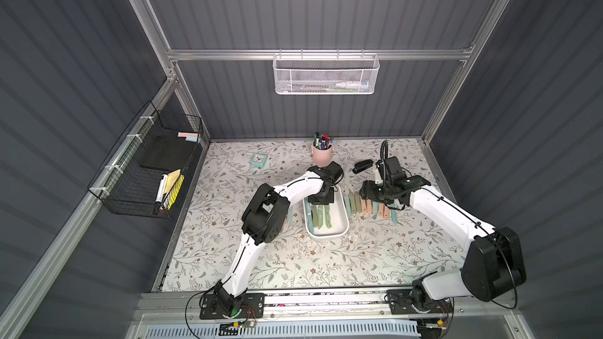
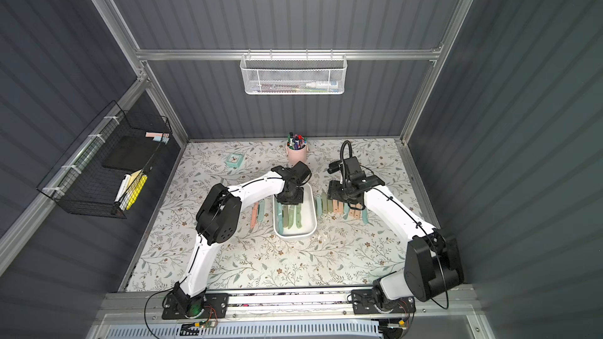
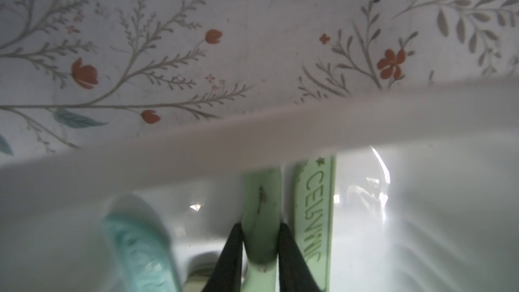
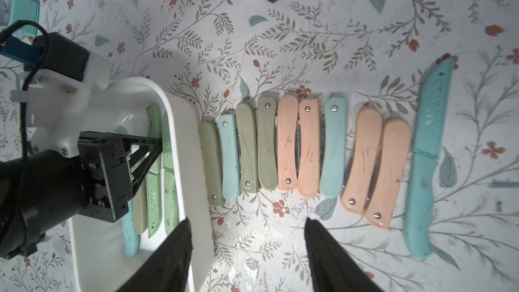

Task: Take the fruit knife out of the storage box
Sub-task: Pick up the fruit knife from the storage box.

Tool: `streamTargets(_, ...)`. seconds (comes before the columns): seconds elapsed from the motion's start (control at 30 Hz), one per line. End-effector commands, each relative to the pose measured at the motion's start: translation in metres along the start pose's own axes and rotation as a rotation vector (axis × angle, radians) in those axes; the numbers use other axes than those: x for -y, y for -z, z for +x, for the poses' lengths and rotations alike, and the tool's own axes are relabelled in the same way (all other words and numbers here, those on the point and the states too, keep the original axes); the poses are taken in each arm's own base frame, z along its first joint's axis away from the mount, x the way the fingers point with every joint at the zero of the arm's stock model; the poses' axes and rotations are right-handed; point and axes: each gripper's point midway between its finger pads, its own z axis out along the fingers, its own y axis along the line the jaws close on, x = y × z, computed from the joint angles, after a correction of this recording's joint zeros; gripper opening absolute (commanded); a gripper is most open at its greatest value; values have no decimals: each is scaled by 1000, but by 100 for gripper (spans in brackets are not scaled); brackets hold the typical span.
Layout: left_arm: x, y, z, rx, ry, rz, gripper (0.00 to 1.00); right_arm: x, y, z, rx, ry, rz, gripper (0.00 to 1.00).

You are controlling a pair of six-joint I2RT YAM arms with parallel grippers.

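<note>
Roughly midway, by the looks of it. The left gripper point(image 3: 260, 230) is clamped on a pale green fruit knife point(image 3: 261, 189), which is pinched between the jaws but not yet released. It's lying inside the storage box point(image 3: 252, 141), with a lettered green knife point(image 3: 314, 214) just beside the gripper and a teal one point(image 3: 134, 245) further off on the other side. The right gripper point(image 4: 247, 223) is held wide apart with nothing in it, above the worktop point(image 4: 280, 37). A row of knives point(image 4: 286, 141) is laid out just ahead of it. Probably left to do: letting go of the knife in the box.
</note>
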Motion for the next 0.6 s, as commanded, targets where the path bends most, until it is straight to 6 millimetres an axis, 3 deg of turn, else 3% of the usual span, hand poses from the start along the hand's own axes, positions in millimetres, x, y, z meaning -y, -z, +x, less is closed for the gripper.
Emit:
streamTargets(0.0,-2,-17,12,-64,-4,-8,21,-1,1,1,-10,-9,10,66)
streamTargets(0.27,6,1,0,-23,-6,35,19,-1,-1,2,-19,-11,12,66)
streamTargets(0.57,12,43,-16,54,-12,88,19,-3,-5,2,-31,-10,6,66)
